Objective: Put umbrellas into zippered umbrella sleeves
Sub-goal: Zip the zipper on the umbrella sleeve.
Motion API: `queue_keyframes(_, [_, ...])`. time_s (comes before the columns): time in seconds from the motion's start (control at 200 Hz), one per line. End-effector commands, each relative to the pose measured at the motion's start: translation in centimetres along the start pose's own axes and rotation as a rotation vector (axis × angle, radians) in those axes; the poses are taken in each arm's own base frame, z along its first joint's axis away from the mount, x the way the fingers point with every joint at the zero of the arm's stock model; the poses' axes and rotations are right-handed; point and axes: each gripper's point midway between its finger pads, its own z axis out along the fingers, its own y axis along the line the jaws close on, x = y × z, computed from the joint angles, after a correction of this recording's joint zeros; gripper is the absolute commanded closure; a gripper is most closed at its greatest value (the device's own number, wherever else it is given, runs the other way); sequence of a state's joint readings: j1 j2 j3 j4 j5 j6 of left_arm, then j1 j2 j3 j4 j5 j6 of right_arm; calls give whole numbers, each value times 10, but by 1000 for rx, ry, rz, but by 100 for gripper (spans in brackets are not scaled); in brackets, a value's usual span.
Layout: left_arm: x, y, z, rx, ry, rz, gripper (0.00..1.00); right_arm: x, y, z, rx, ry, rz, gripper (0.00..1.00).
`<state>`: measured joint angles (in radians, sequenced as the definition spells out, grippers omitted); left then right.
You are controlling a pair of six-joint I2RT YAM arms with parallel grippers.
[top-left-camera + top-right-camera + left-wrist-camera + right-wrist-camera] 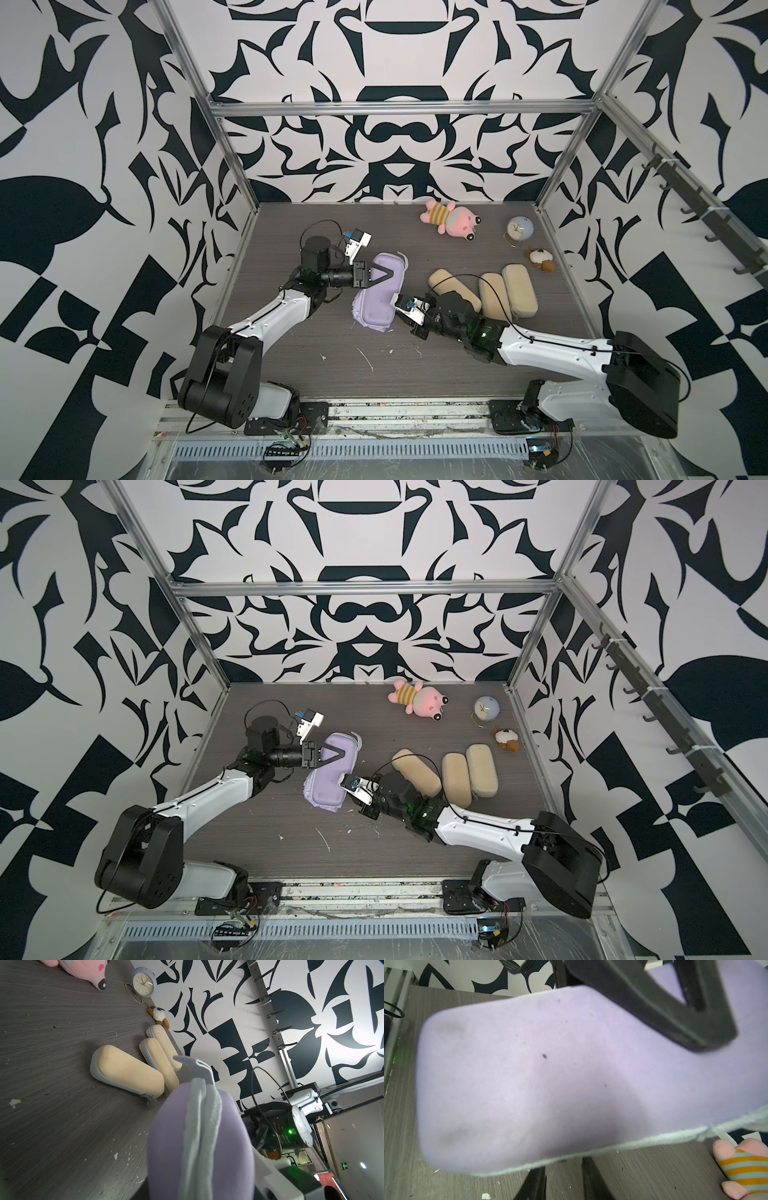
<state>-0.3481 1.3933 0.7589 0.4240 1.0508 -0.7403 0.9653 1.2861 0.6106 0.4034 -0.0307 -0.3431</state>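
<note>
The lavender sleeve (374, 303) lies left of the table's middle, running far to near. Bunched lavender umbrella (358, 311) cloth spills from its near-left rim, so judge it not yet tucked in. Your left pincer (388, 274) clamps the sleeve's far end, one finger flat on top and the other hidden beneath. Your right pincer (562, 1166) sits at the sleeve's near-right rim. Its two fingers show apart in the right wrist view, but the tips vanish under the rim, so you cannot tell whether it grips anything.

Expect the sleeve to be light and padded-soft: it dents and bends across its middle, so hold it by the pale zip rim, not the belly. The umbrella cloth looks limp and will likely snag the zip, so push it inside before closing.

For room, you have bare table (332, 374) on the near side and to the left. On the right, three beige sleeves (519, 291) lie close together, and your right arm crosses the nearest. The pink toy (451, 218), clock (519, 228) and small plush (542, 259) lie well apart at the far side
</note>
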Motion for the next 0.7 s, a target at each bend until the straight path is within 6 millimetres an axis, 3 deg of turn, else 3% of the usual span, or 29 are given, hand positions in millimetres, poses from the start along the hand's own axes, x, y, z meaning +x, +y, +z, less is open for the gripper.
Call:
queue_keyframes(0.0, [-9,-12,0,21,-13,42,92,-49,-18,-5,70,-130,-10,73])
queue_keyframes(0.135, [-8,-9,1,18,-21,33,93,-54,-18,-4,74,-137,1,76])
queue_keyframes(0.345, [-11,-7,1,15,-49,17,93,-52,-21,3,101,-141,4,100])
queue_keyframes(0.43, [-15,-3,-2,-8,-79,1,94,-45,-19,2,96,-118,-10,100])
queue_keyframes(0.585, [-32,4,-21,-39,-171,-30,96,-6,10,-5,-2,37,-146,100])
queue_keyframes(0.695, [-37,5,-23,-47,-185,-26,98,3,45,-16,-138,85,-229,100])
